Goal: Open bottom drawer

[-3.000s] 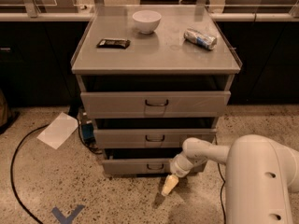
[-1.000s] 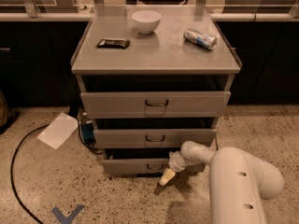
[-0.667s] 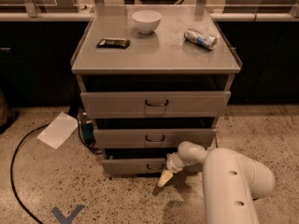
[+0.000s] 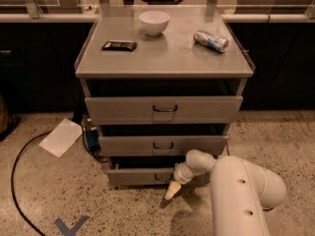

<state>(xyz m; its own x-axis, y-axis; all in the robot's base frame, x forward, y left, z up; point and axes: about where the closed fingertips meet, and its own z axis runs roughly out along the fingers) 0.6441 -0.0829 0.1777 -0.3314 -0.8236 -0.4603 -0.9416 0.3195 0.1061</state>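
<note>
Evidently we hold our white, cream-tipped end effector [image 4: 172, 188] low against the grey metal cabinet [image 4: 162, 74], beside the small dark handle [image 4: 161, 177] of its narrow grey bottom drawer [image 4: 138, 176], presumably for pulling; whether it grips, we cannot tell.

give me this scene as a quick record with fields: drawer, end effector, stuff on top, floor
target: bottom drawer, lowest front of the grey cabinet
handle: dark bail handle, centre of that front
arm: end effector low, just right of the handle, tip angled toward the floor; contact cannot tell
cabinet top: white bowl, dark packet, can lying on its side
floor: sheet of paper and black cable, left of cabinet
</note>
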